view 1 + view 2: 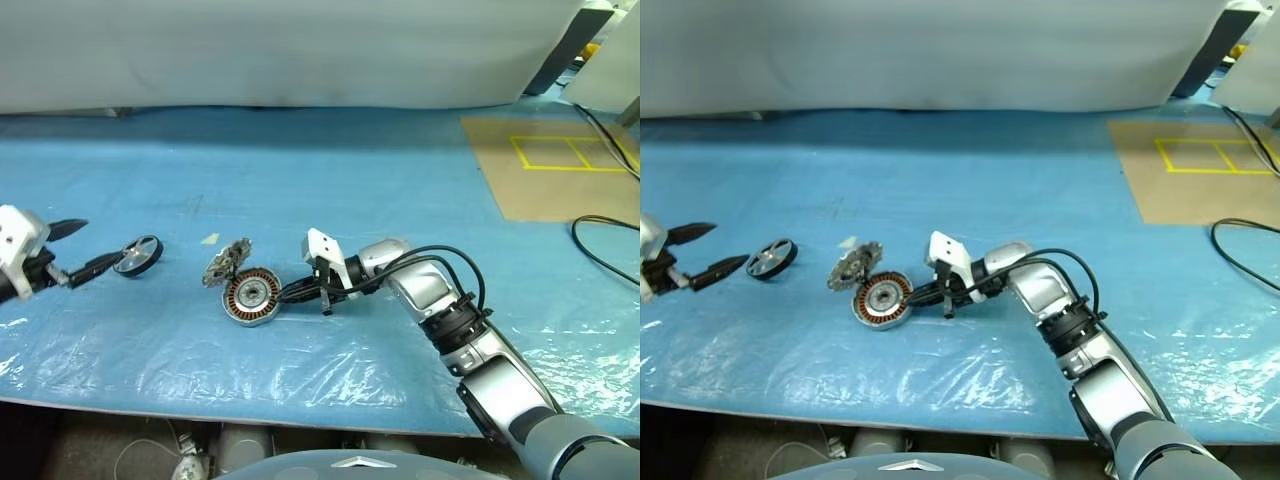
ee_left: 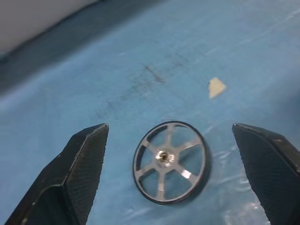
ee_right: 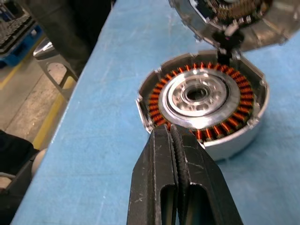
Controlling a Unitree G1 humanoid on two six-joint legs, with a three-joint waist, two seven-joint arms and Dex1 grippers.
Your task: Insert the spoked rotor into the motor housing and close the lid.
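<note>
The spoked rotor, black-rimmed with silver spokes, stands tilted on the blue table at the left. My left gripper is open just left of it, and in the left wrist view the rotor stands on the table ahead of the two spread fingers. The motor housing, with copper windings around a silver centre, sits mid-table with its top uncovered. The notched grey lid stands tilted up at its far-left edge. My right gripper is shut, its tips at the housing's near rim.
A pale scrap lies on the blue sheet between the rotor and the lid. Brown board with yellow tape squares lies at the far right, with a black cable beside it. Crinkled clear plastic covers the front of the table.
</note>
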